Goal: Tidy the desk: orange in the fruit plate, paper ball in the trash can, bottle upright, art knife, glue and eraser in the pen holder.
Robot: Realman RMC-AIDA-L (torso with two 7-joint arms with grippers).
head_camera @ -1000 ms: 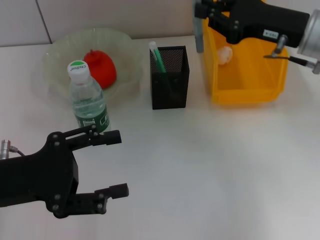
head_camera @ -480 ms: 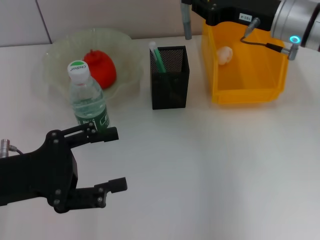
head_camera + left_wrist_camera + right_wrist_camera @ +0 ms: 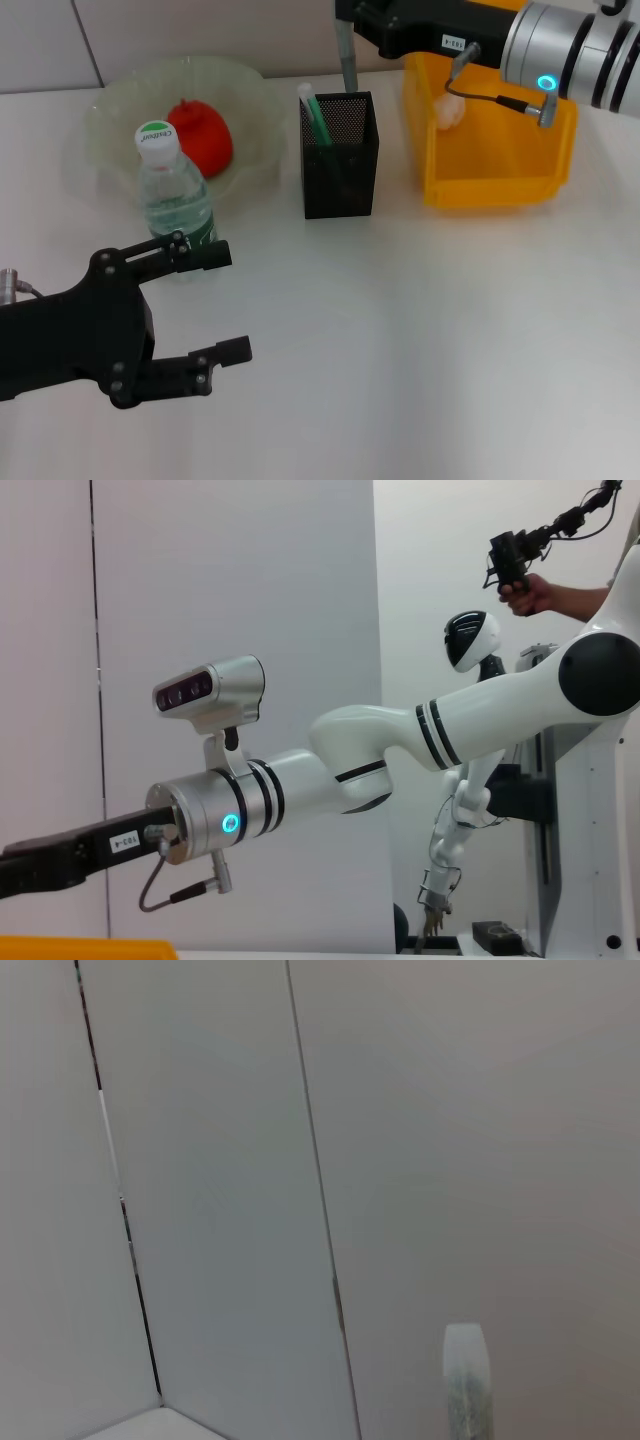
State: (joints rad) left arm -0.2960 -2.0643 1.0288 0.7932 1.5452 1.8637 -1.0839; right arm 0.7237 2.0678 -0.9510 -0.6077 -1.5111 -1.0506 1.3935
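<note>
My right gripper (image 3: 352, 14) reaches in at the top of the head view, shut on a thin grey art knife (image 3: 347, 62). The knife hangs upright just over the back rim of the black mesh pen holder (image 3: 340, 170). A green and white glue stick (image 3: 314, 112) leans inside the holder. The orange (image 3: 201, 136) lies in the clear fruit plate (image 3: 110, 120). In front of the plate the bottle (image 3: 177, 200) stands upright. A paper ball (image 3: 450, 110) rests in the yellow trash can (image 3: 495, 185). My left gripper (image 3: 228, 303) is open, well above the table at the front left. The eraser is out of view.
The white tabletop stretches in front of the pen holder and the trash can. The bottle stands close behind my left gripper's upper finger. In the left wrist view the right arm (image 3: 300, 790) shows against a grey wall.
My right arm has carried the art knife leftward, from over the trash can to above the pen holder. The left gripper has barely shifted.
</note>
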